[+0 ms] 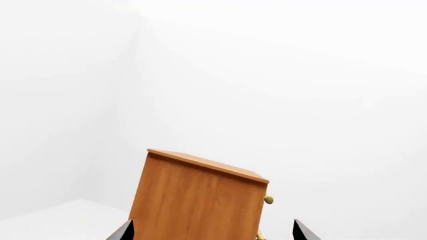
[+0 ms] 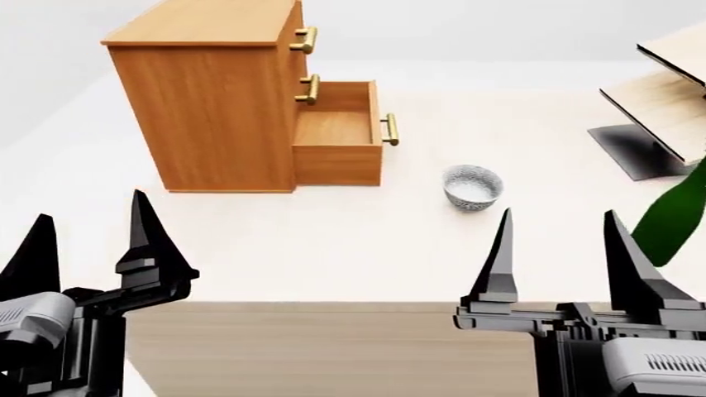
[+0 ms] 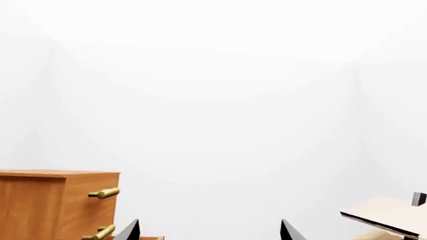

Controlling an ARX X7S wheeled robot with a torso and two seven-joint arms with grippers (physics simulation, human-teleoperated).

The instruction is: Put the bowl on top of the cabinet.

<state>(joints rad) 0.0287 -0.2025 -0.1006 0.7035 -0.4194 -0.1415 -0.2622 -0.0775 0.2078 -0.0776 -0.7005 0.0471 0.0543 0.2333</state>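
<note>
- My left gripper [image 2: 94, 240] hung low at the near edge of the table [image 2: 331, 248], its two fingers spread and holding nothing.
- My right gripper [image 2: 557, 248] sat the same way on the other side, fingers parted and empty, well short of anything on the table.
- The bowl [image 2: 472, 187] stood upright on the table, apart from both grippers, nearer my right one and just off the front corner of the cabinet [image 2: 210, 107].
- I judged the right arm the natural one for the pick, since the bowl lay ahead of it with nothing between.
- The cabinet stood at the far left of the table with its bottom drawer [image 2: 336, 136] pulled out toward the bowl; the two upper drawers looked shut.
- Its flat top [image 2: 204, 23] carried nothing that I could see, so the bowl had a free place to land there, though that top sat high and far back and would ask for a long lift.
- A pale tilted rack [image 2: 662, 107] and a green leaf [image 2: 679, 215] stood at my right, close enough to that arm's side that I reckoned a wide swing could brush them.
- The wrist cameras looked over the table at white wall and showed the cabinet but not the bowl.
</note>
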